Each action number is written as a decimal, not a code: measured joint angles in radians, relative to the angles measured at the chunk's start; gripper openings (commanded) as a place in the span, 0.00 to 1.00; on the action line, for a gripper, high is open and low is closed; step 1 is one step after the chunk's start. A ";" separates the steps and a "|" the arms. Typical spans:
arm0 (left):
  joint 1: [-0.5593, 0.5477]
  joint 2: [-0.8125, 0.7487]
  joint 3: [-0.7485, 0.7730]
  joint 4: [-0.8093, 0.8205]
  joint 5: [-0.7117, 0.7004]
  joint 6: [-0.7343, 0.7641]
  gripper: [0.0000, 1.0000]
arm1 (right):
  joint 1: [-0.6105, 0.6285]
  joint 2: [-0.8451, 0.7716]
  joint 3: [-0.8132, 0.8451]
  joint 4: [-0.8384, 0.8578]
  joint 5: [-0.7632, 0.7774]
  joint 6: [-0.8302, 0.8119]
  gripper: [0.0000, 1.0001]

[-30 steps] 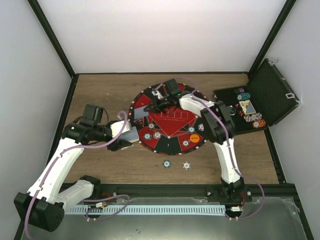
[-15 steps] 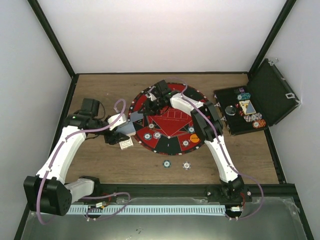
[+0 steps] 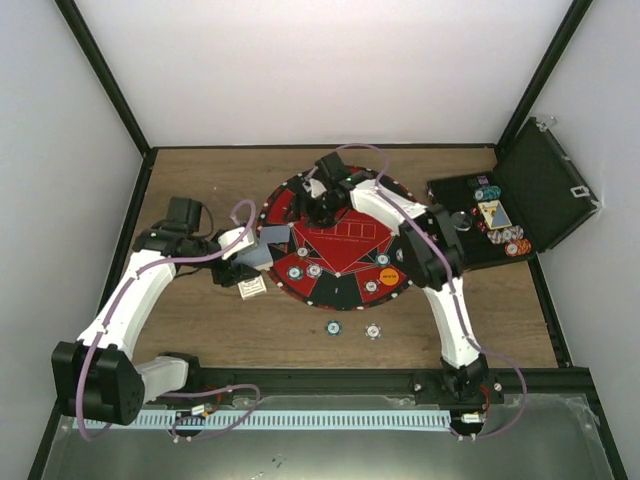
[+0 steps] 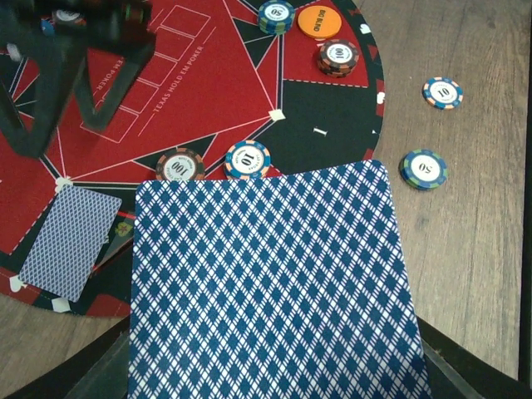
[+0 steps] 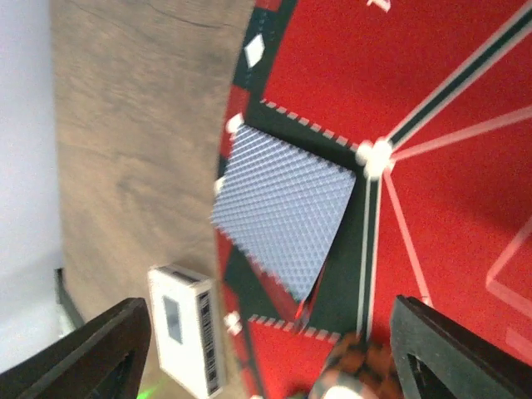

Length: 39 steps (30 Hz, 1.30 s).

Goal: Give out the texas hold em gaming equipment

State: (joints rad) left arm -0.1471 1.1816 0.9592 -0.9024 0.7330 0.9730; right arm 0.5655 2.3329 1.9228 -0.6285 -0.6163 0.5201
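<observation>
My left gripper (image 3: 243,268) is at the mat's left rim, shut on a deck of blue diamond-backed playing cards (image 4: 270,283) that hides its fingers in the left wrist view. A single card (image 5: 287,204) lies face down on the round red-and-black mat (image 3: 340,250), near its left edge. My right gripper (image 5: 274,349) hangs open just above that card, touching nothing. On the mat lie several striped chips, such as a brown one (image 4: 180,165) and a teal one (image 4: 248,158), plus an orange button disc (image 4: 321,22). Two chips (image 3: 332,326) (image 3: 373,330) lie on the wood in front of the mat.
A small white card box (image 3: 252,288) stands on the wood beside the mat's left rim, close to my left gripper. The open black case (image 3: 540,190) at the right holds more chips (image 3: 515,243) and cards. Dark frame posts line the back corners.
My right gripper has gone from shut to open, leaving the card lying on the mat. My left arm has moved the held deck only a little at the mat's left rim.
</observation>
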 measured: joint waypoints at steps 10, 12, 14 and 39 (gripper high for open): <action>0.000 0.071 -0.001 0.051 0.001 0.000 0.05 | 0.003 -0.541 -0.536 0.325 -0.137 0.141 0.90; 0.000 0.073 -0.001 0.057 0.002 0.000 0.05 | 0.016 -0.597 -0.608 0.381 -0.166 0.175 0.91; 0.000 0.073 -0.001 0.061 0.002 -0.001 0.05 | 0.032 -0.637 -0.675 0.434 -0.187 0.205 0.90; -0.019 0.047 -0.013 0.063 0.001 0.000 0.05 | 0.225 -0.489 -0.672 0.669 -0.283 0.383 0.80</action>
State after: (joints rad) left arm -0.1661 1.2289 0.9463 -0.8398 0.7338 0.9733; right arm 0.7910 1.8435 1.2507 0.0410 -0.8993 0.9028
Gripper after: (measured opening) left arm 0.640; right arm 0.814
